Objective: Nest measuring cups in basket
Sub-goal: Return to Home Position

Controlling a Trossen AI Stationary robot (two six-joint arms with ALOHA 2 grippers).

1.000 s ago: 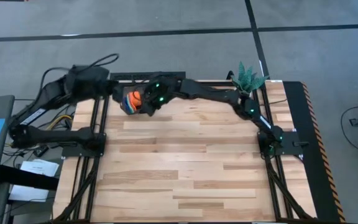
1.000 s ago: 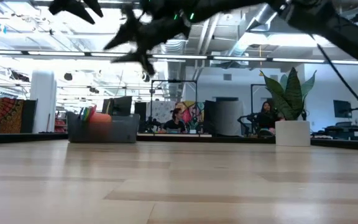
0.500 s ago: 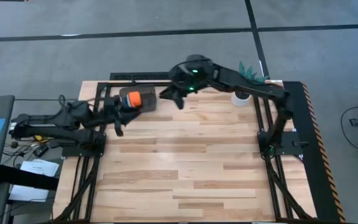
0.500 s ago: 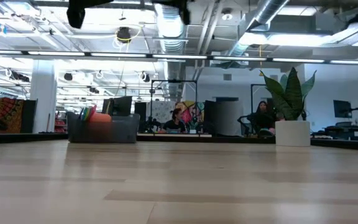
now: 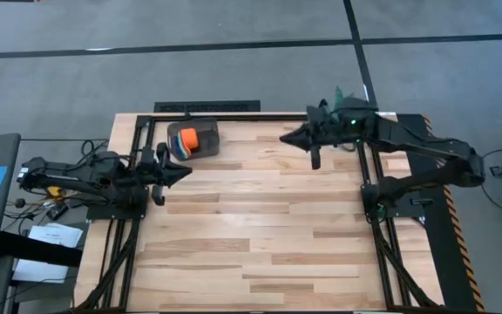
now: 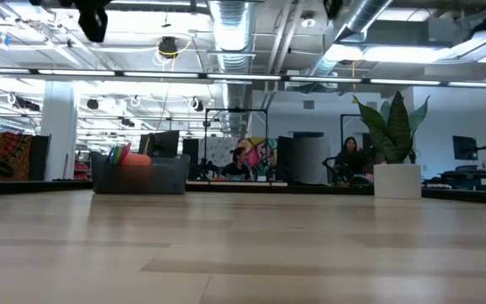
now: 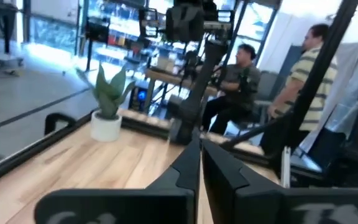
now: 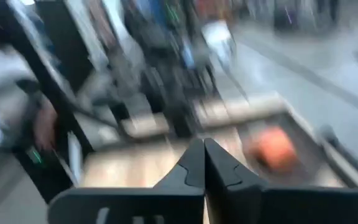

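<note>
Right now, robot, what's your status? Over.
Left gripper shut, empty, near basket. Right gripper shut, empty, across the table. Measuring cups stacked in basket. Nothing blocking.

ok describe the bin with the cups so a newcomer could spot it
On the wooden table seen from above, look along the far edge toward the left corner. A small dark grey bin with low walls sits there, just beyond the left tool. It alone holds bright stacked cups, orange on top; the white plant pot stands near the opposite far corner.
</note>
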